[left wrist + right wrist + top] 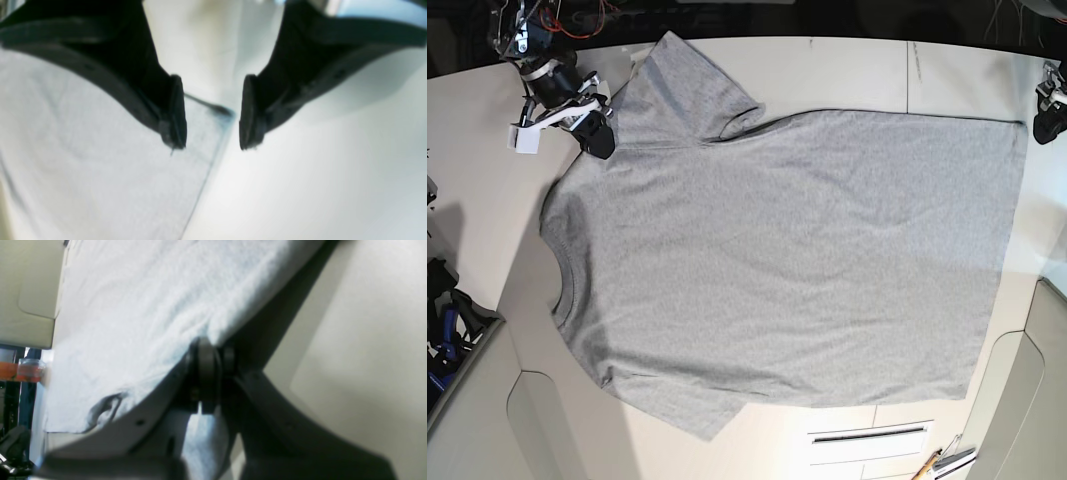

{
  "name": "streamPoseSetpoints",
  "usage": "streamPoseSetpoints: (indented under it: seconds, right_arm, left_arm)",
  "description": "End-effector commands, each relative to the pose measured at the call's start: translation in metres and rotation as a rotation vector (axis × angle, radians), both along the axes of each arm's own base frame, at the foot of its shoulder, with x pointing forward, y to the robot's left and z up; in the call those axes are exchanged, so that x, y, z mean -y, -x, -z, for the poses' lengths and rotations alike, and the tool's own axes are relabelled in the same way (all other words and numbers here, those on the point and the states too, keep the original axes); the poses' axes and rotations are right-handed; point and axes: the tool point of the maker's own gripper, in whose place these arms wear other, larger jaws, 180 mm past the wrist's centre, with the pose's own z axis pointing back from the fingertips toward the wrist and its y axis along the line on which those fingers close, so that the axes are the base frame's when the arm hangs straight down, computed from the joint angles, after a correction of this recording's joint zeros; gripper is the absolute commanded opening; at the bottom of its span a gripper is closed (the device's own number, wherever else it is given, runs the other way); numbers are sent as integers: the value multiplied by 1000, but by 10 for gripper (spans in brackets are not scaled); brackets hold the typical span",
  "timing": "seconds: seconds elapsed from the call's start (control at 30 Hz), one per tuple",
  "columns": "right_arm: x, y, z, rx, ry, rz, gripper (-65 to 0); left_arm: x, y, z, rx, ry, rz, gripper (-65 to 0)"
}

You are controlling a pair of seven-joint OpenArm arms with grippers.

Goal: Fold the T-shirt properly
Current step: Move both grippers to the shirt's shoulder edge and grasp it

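The light grey T-shirt [787, 260] lies spread flat on the table, plain side up, with the neck at the left and the hem at the right. My right gripper [599, 140] is at the far-left shoulder by the sleeve. In the right wrist view it [208, 360] is shut on a pinch of the shirt [133, 306] at its edge. My left gripper [1045, 125] is at the far-right hem corner. In the left wrist view it [212, 141] is open and empty, its pads [176, 110] straddling the corner of the shirt [83, 150].
The cream table [847, 70] has panel seams and a slot [867, 435] near the front. A pen-like tool [932, 462] lies at the front right. Black gear [447, 320] stands off the left edge. Wiring sits at the back left.
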Motion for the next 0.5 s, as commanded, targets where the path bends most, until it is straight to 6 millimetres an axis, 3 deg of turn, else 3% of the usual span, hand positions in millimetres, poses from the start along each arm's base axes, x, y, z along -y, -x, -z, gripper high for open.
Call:
streamPoseSetpoints:
  seconds: [0.0, 0.17, 0.33, 0.47]
  right_arm:
    - [3, 1, -1, -3, 6, 2, -650]
    - [3, 1, -1, -3, 6, 2, -650]
    - [3, 1, -1, -3, 5, 2, -650]
    - [3, 1, -1, -3, 5, 2, -650]
  left_arm:
    - [-10, -6, -6, 25, 9, -9, -356]
    - [-5, -8, 34, -41, 125, -37, -346]
    - [33, -16, 62, -114, 188, 56, -346]
    - [59, -11, 74, -182, 240, 132, -346]
